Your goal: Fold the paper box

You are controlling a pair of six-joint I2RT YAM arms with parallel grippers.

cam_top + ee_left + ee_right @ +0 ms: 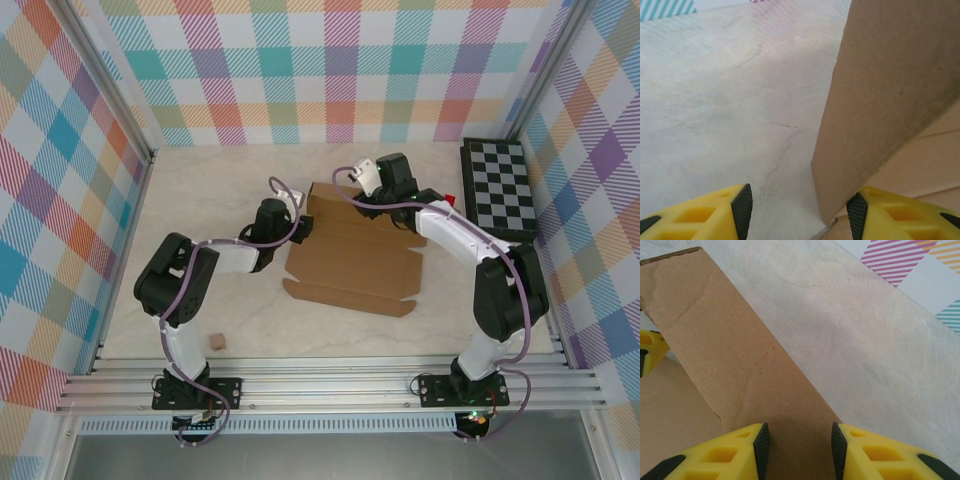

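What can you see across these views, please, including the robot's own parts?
paper box: one, brown, mid-table between the arms, one flap raised
checkered board: one, black and white, far right corner
cube: one, tan, near the left arm's base
table: one, pale marbled
walls: three, pastel plaid, around the table
left arm, right arm: two, black and white
left hand: yellow, open, beside the flap
right hand: yellow, open, at the flap
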